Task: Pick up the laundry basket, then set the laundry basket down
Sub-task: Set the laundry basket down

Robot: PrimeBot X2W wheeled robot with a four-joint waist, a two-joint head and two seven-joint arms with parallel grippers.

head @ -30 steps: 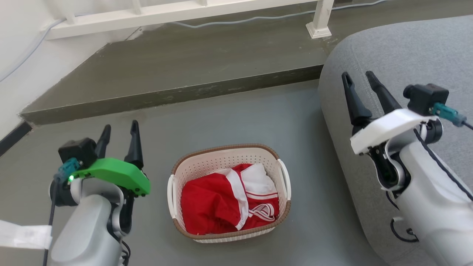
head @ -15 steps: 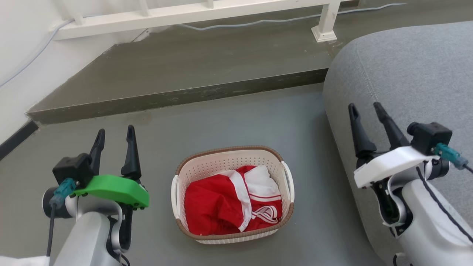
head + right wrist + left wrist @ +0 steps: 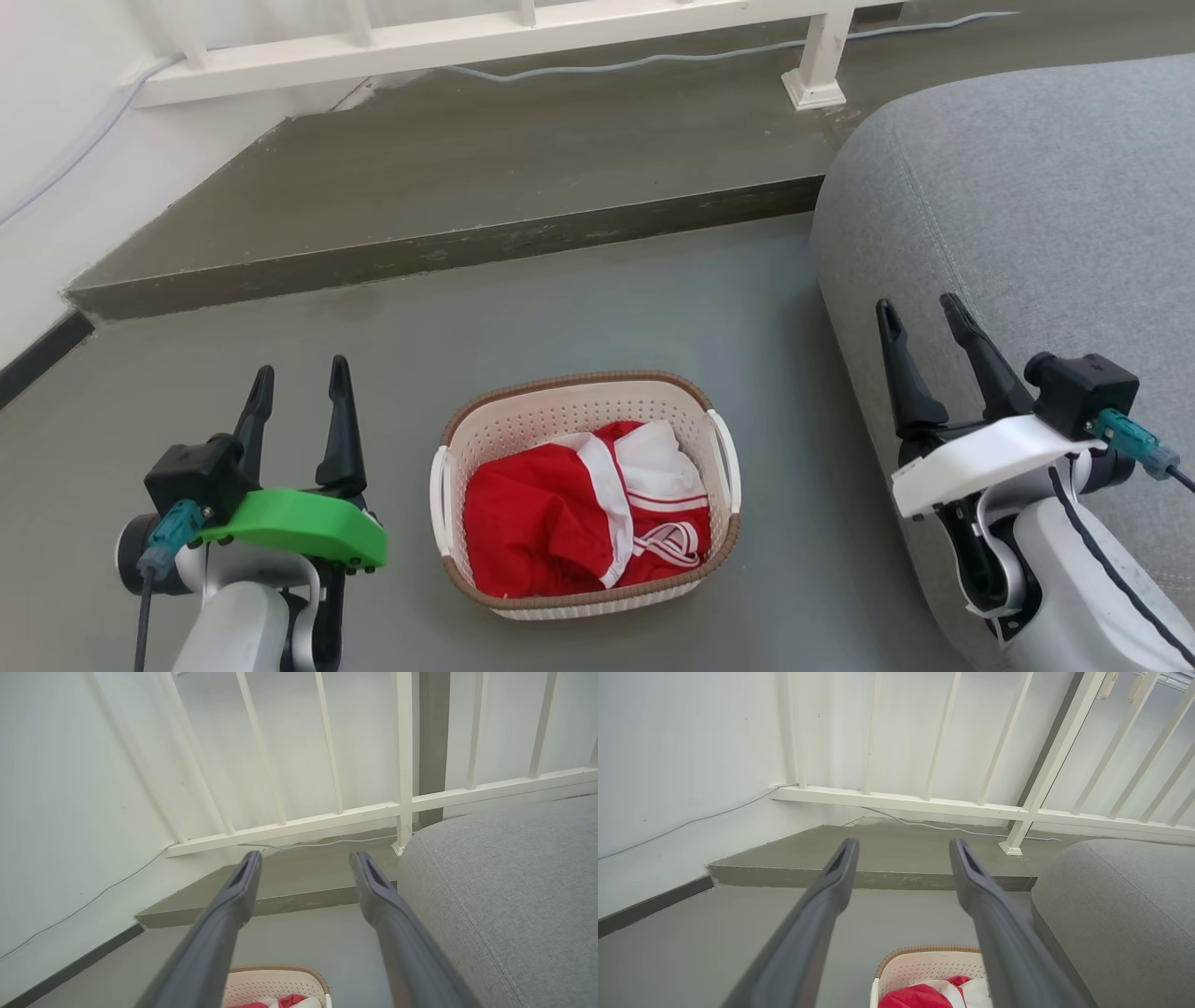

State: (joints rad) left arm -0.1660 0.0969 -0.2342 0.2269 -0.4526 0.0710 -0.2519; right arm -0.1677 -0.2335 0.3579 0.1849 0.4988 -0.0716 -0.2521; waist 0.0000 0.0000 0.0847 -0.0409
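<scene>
Laundry basket (image 3: 560,422) comes first: it stands on the grey floor (image 3: 653,299) between my two arms, not yet lifted, and neither gripper touches it. My left gripper (image 3: 302,373) hangs to its left with the two dark fingers spread wide and nothing between them. My right gripper (image 3: 919,306) is just as open and empty. It sits farther off on the right, in front of the flank of the grey upholstered seat (image 3: 1027,187).

I judge this to be the approach. To do it well I should swing each gripper in and down to its own side, the left one to the left loop handle (image 3: 435,499) and the right one to the right loop handle (image 3: 728,462). The basket lies slightly turned, so I should line up with the handles, not with my own body. I should close both grippers at the same height and raise them together, so the red and white garment (image 3: 560,523) inside does not slide out. The right arm has the longer way to go and needs to clear the seat.

Much is hard to read. From my left wrist the basket (image 3: 924,966) is cut off at the bottom edge and partly behind my right finger. From my right wrist a strip of rim (image 3: 275,968) shows. The garment hides the basket's bottom and anything under it. I cannot tell how high either gripper is above the floor. Far beyond lie a raised step (image 3: 467,159) and a white railing (image 3: 467,28).
</scene>
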